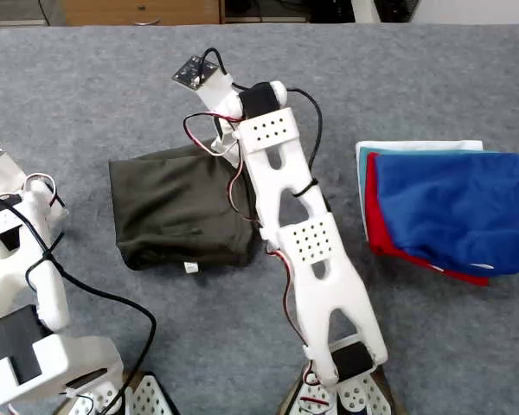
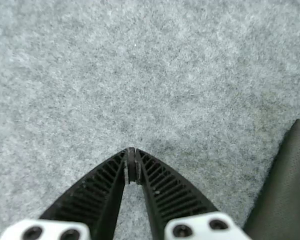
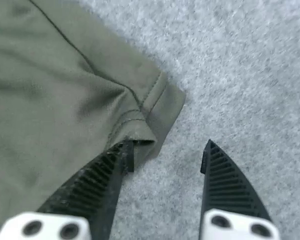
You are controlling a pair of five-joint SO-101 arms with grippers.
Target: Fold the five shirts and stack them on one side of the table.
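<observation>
A dark olive shirt (image 1: pixel 180 209) lies folded on the grey table cover, left of centre. My right gripper (image 3: pixel 167 152) is open at its far right corner. One finger (image 3: pixel 107 172) rests on the hem (image 3: pixel 155 107) and the other stands over bare cover. At the right edge of the table lies a stack with a blue shirt (image 1: pixel 458 212) on top, then a red one (image 1: pixel 376 229) and teal and white edges (image 1: pixel 415 147) beneath. My left gripper (image 2: pixel 131 165) is shut on nothing over bare cover, left of the olive shirt (image 2: pixel 285 190).
The right arm (image 1: pixel 303 233) runs from the front edge across the olive shirt's right side. The left arm (image 1: pixel 22 259) is folded up at the front left. Bare grey cover (image 1: pixel 398 78) spreads across the back and between the olive shirt and the stack.
</observation>
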